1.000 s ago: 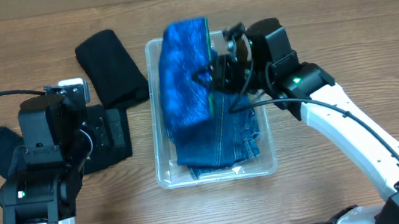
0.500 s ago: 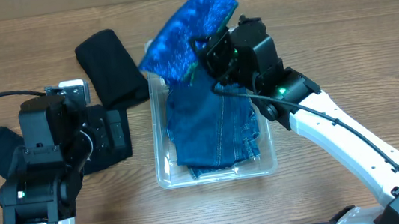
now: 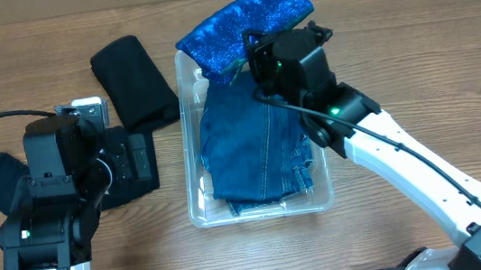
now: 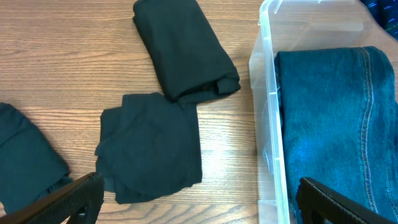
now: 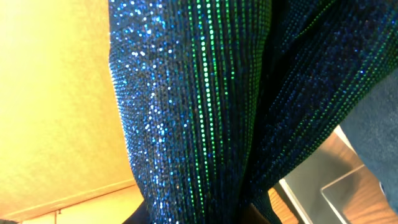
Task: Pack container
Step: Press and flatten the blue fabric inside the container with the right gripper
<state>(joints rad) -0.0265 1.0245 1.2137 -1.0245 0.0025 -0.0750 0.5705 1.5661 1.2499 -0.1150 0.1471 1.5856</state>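
The container (image 3: pixel 195 195) lies at the middle of the table (image 3: pixel 412 43), its long sides running from the near edge to the far edge, and its floor is already covered by folded jeans (image 3: pixel 256 151) laid flat, so that room is left on top for more. A blue cloth (image 3: pixel 241 21) with sequins is held up over the container's far end by the right gripper (image 3: pixel 255 61). The gripper is clamped on one end of the cloth, while the rest stretches out above the far rim and is not touching the jeans. The cloth is judged to be kept that high so that it clears the rim before being spread over the jeans. In the right wrist view about half the picture is filled by this cloth (image 5: pixel 199 93), and a strip of the jeans is seen at the right. The left gripper (image 4: pixel 202 202) is held wide and empty over the table's left half, beside the container's left wall (image 4: pixel 266 124), probably kept out of the right arm's way and ready for the next garment. Below it a black square (image 4: pixel 152 146) lies flat. A black roll (image 4: pixel 183 53) lies touching the square's far corner, towards the far edge. A third black piece (image 4: pixel 28 162) lies nearer the left edge. All three are outside the container and not yet packed.
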